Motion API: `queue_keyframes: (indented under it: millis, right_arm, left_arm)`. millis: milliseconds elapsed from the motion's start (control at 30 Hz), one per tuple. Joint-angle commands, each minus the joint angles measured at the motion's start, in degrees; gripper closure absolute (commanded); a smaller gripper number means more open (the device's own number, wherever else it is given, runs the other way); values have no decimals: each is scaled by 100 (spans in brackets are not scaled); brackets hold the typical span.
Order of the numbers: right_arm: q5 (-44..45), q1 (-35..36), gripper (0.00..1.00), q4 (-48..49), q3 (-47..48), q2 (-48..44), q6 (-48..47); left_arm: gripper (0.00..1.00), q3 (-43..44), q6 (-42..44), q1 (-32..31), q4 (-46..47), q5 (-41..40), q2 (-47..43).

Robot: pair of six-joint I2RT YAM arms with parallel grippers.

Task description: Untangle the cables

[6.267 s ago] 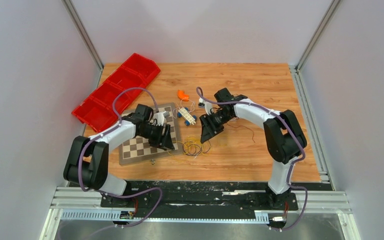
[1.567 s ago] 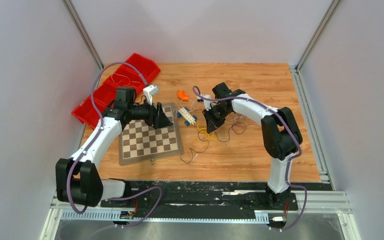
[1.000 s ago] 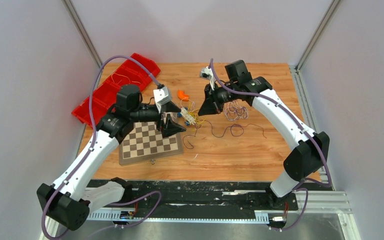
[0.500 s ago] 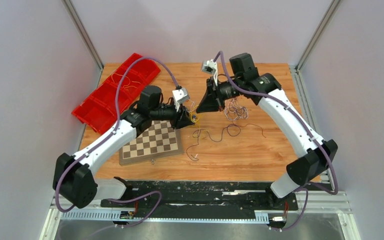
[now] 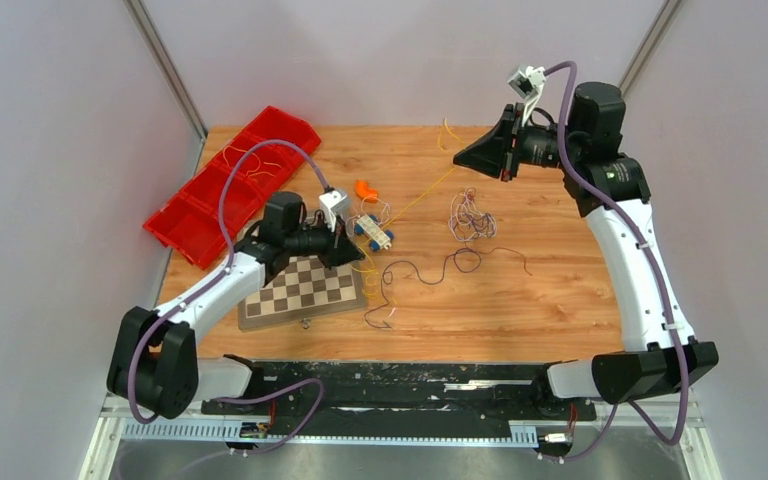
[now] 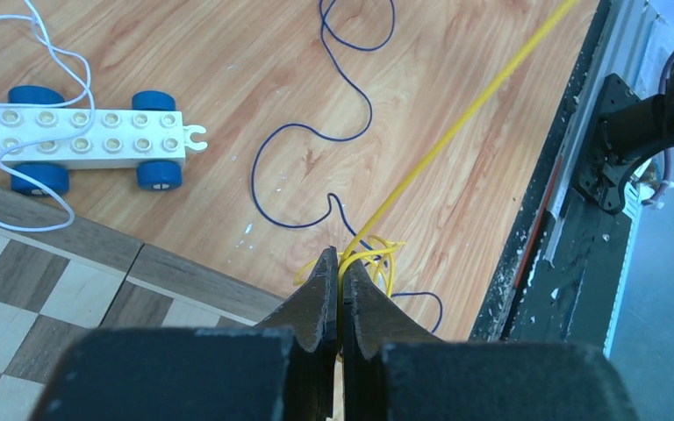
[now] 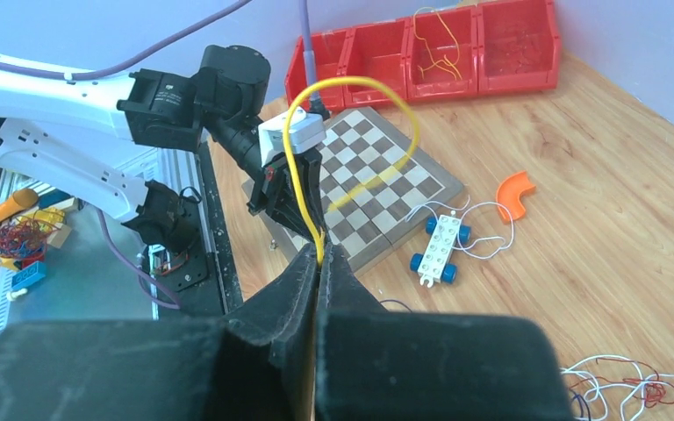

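Note:
A yellow cable (image 5: 415, 200) runs taut between my two grippers. My left gripper (image 5: 358, 258) is low at the chessboard's right corner, shut on the cable's bunched yellow end (image 6: 377, 254). My right gripper (image 5: 457, 160) is raised over the far right of the table, shut on the other end, which loops above its tips (image 7: 386, 92). A loose bunch of purple, white and dark red cables (image 5: 470, 215) lies on the table below my right gripper. A dark thin strand (image 5: 440, 270) curls nearer the front, seen as blue-purple (image 6: 316, 132) in the left wrist view.
A chessboard (image 5: 300, 290) lies front left. Next to it stands a white toy car with blue wheels (image 5: 372, 232), ringed by a white wire (image 6: 17, 219), and an orange curved piece (image 5: 364, 189). Red bins (image 5: 192, 218) at far left hold a yellow wire (image 5: 250, 160).
My left gripper has shut on the yellow cable and risen beside the chessboard. My right arm has swung up and to the far right, drawing the cable taut.

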Motion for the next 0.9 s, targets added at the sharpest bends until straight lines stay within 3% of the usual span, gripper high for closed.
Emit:
queue_keyframes:
  millis: [0,200,233,367,433,667,867]
  right_arm:
    - [23,-161,100,785,-97,-229,369]
    - [17,-100,100,681,-1034,-97,252]
    - [-20,-11,91,569,-1171,-25,169]
    - [213,635,35,181,-1510,212,-353]
    - [335,956,21,181,-1547,252,-420]
    - [756,1818,8,433,-1633,555,-516]
    - [949,2133,4,1633,-2293,637,35]
  left_arm:
    - [100,82,106,84,-377,42,-382]
    - [100,842,-464,83,-388,472,-1046]
    - [100,1095,-567,78,-399,499,-1103]
    - [100,1638,-1532,78,-378,371,-1070]
    - [100,1799,-1979,77,-341,210,-963]
    - [100,1914,-3217,84,387,14,-806]
    - [100,2046,-4000,182,941,44,-641]
